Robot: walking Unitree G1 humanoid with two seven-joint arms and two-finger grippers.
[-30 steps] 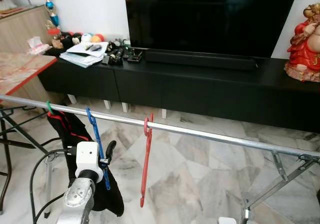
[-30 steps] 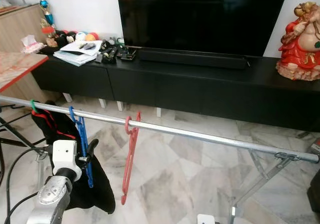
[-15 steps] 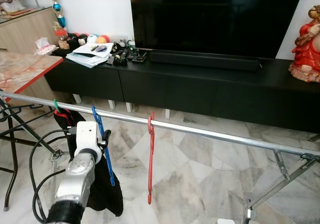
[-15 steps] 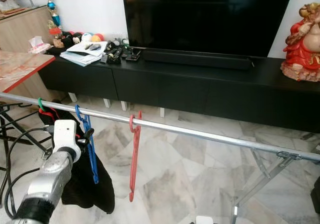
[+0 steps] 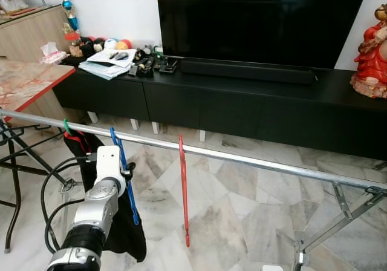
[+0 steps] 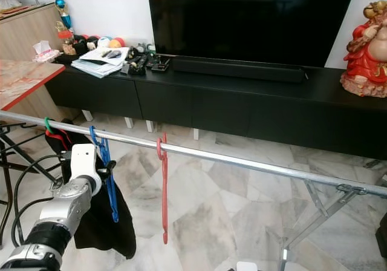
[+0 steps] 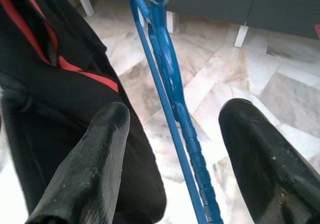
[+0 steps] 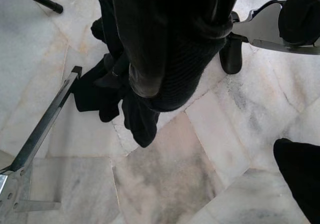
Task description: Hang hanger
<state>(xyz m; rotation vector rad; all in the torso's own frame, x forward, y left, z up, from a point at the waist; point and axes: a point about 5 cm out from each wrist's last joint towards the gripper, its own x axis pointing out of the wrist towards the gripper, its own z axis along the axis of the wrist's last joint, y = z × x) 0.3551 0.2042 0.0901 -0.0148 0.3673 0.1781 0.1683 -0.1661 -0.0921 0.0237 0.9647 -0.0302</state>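
Note:
A blue hanger (image 5: 128,189) hangs by its hook from the metal rail (image 5: 260,161) of a drying rack. My left gripper (image 5: 128,173) is raised beside it, just under the rail. In the left wrist view the gripper (image 7: 175,111) is open, with the blue hanger (image 7: 170,79) running between its two fingers and a gap on either side. A red hanger (image 5: 184,198) hangs from the rail to the right of the blue one. To the left, a black garment with red trim (image 5: 81,150) hangs on a green hook (image 5: 66,126). My right arm hangs low over the marble floor.
Behind the rail stands a long black TV console (image 5: 242,101) with a TV (image 5: 260,17) and a red statue (image 5: 372,53). A table with an orange edge (image 5: 36,92) is at the left. The rack's folding legs (image 5: 344,213) stand at the right, and a cable (image 5: 51,192) loops by my left arm.
My left gripper has moved a little beside the blue hanger, staying at about the same height. The red hanger has swung to hang straight and edge-on. The whole view has shifted slightly.

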